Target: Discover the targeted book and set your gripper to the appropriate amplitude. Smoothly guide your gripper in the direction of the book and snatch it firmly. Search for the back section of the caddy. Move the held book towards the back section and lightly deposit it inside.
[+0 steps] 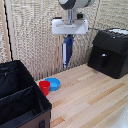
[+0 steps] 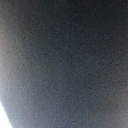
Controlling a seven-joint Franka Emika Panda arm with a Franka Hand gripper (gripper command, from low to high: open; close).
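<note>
The pale wooden-plank worktop point(image 1: 95, 100) is carrying the black fabric caddy point(image 1: 20, 100), stiff-walled and divided, at the exterior view's near left, and a hard black boxy machine point(image 1: 109, 52) at the far right. Above, the end effector point(image 1: 69, 35) is gripping the thin navy book point(image 1: 67, 52), which is hanging edge-down in midair. Pinched by one end, it could swing, slip, or catch the caddy's wall while descending. A red cup point(image 1: 45, 87) is touching a round blue bowl point(image 1: 53, 83).

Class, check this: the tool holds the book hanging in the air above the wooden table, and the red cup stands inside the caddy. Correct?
Not quite. The exterior view shows the red cup on the table, beside the caddy, not inside it. The tool does hold the book in the air.
</note>
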